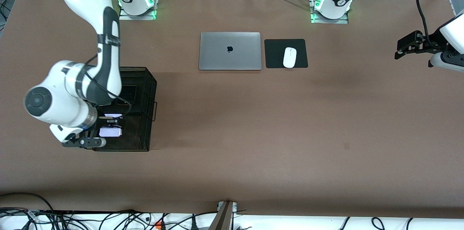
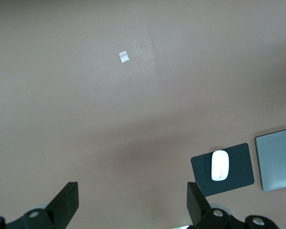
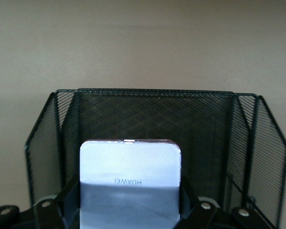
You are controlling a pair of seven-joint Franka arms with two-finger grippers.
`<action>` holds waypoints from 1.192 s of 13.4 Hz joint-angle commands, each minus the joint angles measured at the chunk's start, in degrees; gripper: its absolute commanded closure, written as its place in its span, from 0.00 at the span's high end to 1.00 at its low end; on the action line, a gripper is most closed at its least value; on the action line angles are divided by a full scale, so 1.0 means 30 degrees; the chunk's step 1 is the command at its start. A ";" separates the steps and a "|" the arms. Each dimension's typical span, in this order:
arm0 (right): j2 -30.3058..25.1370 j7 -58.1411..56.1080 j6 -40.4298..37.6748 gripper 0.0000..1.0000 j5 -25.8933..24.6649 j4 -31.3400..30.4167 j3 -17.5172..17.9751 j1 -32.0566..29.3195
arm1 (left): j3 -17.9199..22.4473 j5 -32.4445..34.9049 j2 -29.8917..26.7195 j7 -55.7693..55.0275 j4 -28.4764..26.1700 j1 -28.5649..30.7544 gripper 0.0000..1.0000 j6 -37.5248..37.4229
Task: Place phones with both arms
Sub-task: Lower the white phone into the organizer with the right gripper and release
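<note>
My right gripper (image 3: 130,200) is shut on a squarish pale lilac-white phone (image 3: 130,162) marked HUAWEI, one finger on each side edge. It holds the phone above a black mesh basket (image 3: 152,114). In the front view the right gripper (image 1: 110,124) and the phone (image 1: 110,132) are over the part of the basket (image 1: 143,128) nearer the camera. A dark flat shape (image 1: 127,95) lies deeper in the basket, partly hidden by the arm. My left gripper (image 1: 400,48) waits open and empty over bare table at the left arm's end; its wrist view shows the gripper (image 2: 132,200) wide apart.
A closed silver laptop (image 1: 230,51) lies mid-table near the bases, beside a black mouse pad (image 1: 275,54) carrying a white mouse (image 1: 289,57). A small patch of tape (image 1: 346,146) is on the brown tabletop nearer the camera. Cables run along the table's front edge.
</note>
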 commanded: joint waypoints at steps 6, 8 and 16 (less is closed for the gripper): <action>0.0214 -0.1800 0.0632 0.24 0.1467 -0.0876 0.1762 -0.2181 | 0.0133 0.0467 -0.0151 -0.0212 -0.0023 0.0296 1.00 0.0150; 0.0214 -0.1801 0.0661 0.67 0.1497 -0.0964 0.1762 -0.2182 | 0.0133 0.0467 -0.0151 -0.0240 -0.0052 0.0386 1.00 0.0034; -0.0401 -0.0779 -0.3452 0.99 0.2288 0.0872 0.0072 -0.2095 | 0.0133 0.0438 -0.0151 -0.0065 -0.0140 0.0795 1.00 -0.0055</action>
